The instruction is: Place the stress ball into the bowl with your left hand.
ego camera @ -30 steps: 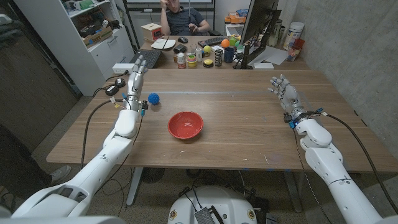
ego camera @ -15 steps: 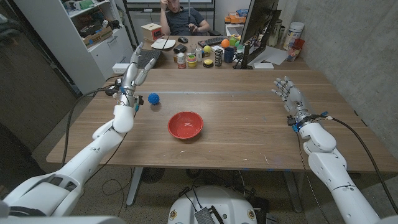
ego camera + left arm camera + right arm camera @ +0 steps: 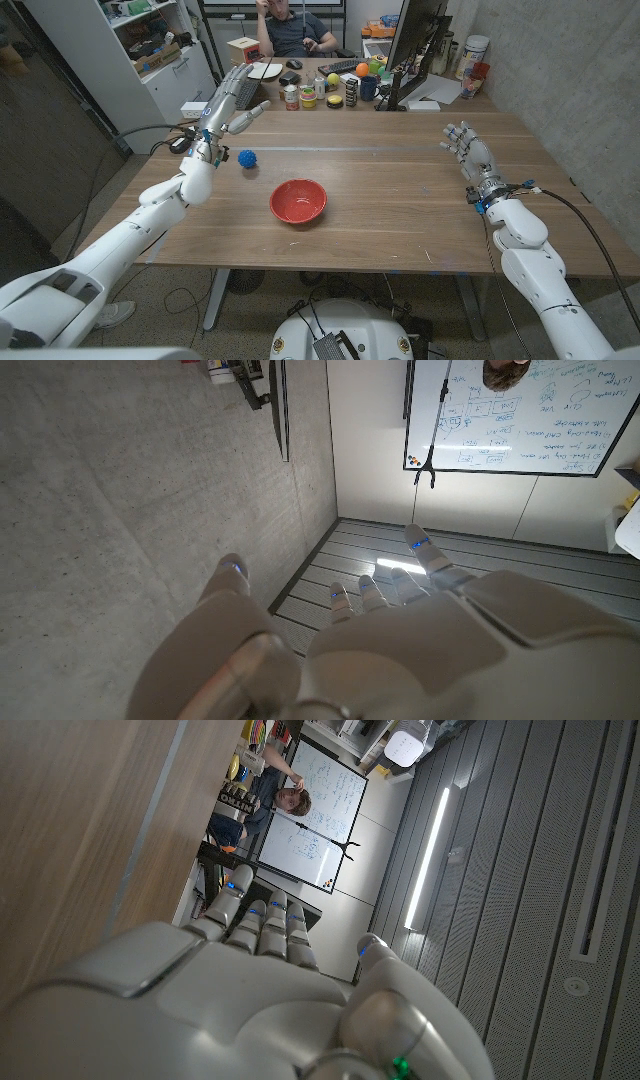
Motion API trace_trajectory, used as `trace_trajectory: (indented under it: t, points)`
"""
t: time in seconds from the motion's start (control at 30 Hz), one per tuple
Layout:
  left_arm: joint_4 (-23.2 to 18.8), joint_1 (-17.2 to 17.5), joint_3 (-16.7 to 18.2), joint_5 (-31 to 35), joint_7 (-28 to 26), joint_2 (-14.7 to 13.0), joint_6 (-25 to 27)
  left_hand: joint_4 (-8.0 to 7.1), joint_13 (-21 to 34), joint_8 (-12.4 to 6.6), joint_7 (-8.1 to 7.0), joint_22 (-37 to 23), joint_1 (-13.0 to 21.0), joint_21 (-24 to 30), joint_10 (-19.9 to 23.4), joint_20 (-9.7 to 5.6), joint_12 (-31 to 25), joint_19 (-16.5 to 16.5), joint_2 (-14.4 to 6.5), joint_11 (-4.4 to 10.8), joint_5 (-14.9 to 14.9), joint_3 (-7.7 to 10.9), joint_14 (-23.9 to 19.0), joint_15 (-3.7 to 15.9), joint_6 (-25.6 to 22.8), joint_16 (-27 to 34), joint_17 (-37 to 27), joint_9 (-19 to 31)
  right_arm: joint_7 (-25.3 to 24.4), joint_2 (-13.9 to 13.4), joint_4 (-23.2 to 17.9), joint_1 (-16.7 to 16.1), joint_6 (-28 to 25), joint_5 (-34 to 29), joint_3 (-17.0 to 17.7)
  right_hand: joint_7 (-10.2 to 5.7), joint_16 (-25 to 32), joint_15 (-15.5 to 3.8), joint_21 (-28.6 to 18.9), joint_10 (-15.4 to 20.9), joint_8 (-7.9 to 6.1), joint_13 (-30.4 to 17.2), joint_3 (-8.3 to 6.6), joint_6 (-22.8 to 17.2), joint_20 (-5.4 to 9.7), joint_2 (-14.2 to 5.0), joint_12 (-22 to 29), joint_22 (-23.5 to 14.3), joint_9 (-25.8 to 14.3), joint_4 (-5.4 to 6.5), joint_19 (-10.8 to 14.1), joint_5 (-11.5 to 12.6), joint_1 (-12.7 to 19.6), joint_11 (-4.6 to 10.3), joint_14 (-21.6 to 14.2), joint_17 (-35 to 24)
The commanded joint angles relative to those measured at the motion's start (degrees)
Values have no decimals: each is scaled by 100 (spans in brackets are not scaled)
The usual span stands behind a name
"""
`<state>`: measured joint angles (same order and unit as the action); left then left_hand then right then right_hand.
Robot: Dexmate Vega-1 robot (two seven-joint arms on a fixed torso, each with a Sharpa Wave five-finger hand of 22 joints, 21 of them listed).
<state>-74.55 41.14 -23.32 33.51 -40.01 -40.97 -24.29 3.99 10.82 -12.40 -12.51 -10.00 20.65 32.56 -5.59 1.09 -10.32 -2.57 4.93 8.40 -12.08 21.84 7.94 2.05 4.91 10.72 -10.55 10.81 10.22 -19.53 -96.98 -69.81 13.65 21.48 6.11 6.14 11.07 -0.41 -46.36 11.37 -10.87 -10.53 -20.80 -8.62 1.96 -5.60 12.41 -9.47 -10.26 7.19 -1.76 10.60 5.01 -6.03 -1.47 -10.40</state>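
Note:
A small blue spiky stress ball [image 3: 247, 158] lies on the wooden table, left of centre. The red bowl [image 3: 298, 201] stands nearer the front, to the ball's right. My left hand [image 3: 229, 104] is raised above and behind the ball, fingers spread, holding nothing; its palm [image 3: 400, 640] shows in the left wrist view against wall and ceiling. At the table's right side my right hand [image 3: 466, 150] stands upright with fingers apart and nothing in it, and its palm [image 3: 250, 990] fills the lower right wrist view.
Along the table's far edge stand a keyboard [image 3: 234, 96], jars, cups, small balls and a monitor [image 3: 412, 45]. A person [image 3: 290, 25] sits behind them. A shelf unit [image 3: 150, 55] stands at the back left. Cables [image 3: 170, 145] lie near the left edge.
My left hand has risen and swung back towards the far edge, its fingers now spread above and behind the ball. The right hand has shifted slightly right.

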Motion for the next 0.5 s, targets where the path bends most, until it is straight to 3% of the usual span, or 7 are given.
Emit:
trace_trajectory:
  t: [0.03,0.5]
  points:
    - [-430,-131,-308,302,341,-475,735,31,11,-5,-8,-17,31,-15,-21,74,-25,4,108,12,-2,-55,44,176,25,0,-21,33,-77,-112,-537,-329,-235,-133,159,17,20,-10,4,56,-23,-11,19,-65,331,-174,42,-22,-12,-5,59,30,2,3,-67,0]
    - [-783,-192,-487,423,1235,-916,1446,200,4,-23,-10,14,190,-56,-21,327,-68,267,371,42,-68,-200,-146,152,-32,48,-6,44,-113,-33,-904,-641,-317,-225,325,11,10,-23,36,78,-23,-10,15,-93,327,-180,42,-22,-11,9,92,36,-4,11,-92,5]
